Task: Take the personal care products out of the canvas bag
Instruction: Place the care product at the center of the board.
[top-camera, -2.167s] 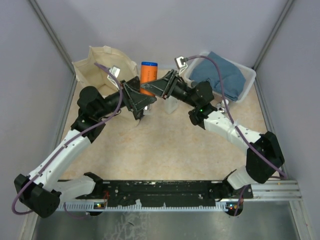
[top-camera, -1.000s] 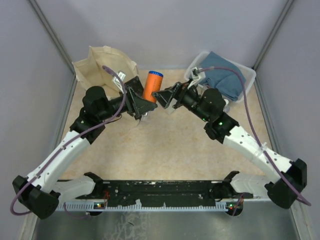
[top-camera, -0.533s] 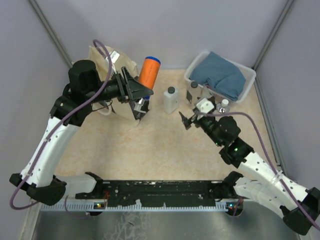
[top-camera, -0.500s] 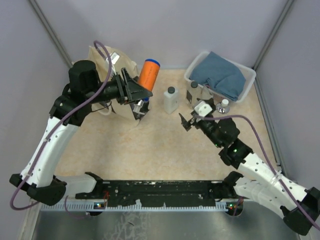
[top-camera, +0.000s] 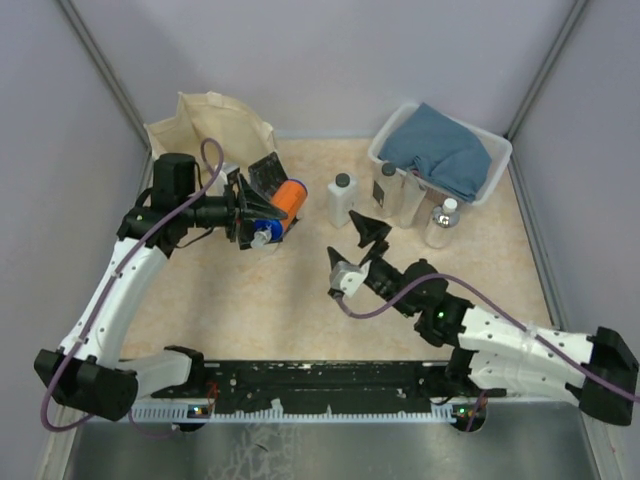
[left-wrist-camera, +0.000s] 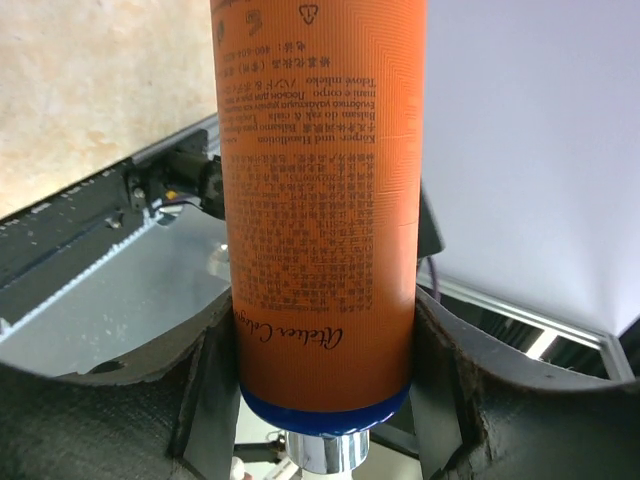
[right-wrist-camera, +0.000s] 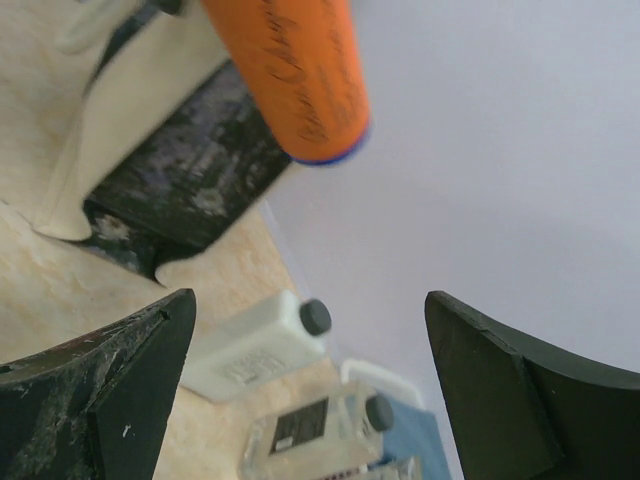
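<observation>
Grey walls are closing in a beige table (top-camera: 300, 310). The bag (top-camera: 205, 125) is slumping at the far left corner, and a basket (top-camera: 497, 158) is sitting far right. The left gripper (top-camera: 262, 207) is clamping the orange bottle (top-camera: 288, 196) just in front of the bag, above the table and tipped sideways, probably holding it out for the right gripper. Its print is running lengthwise, and a blue band and silver neck are facing the wrist. The right gripper (top-camera: 352, 247) is hanging spread wide and empty mid-table, likely coming to take the orange bottle. A white bottle (top-camera: 342, 200) and clear bottles (top-camera: 440, 222) are standing already out.
</observation>
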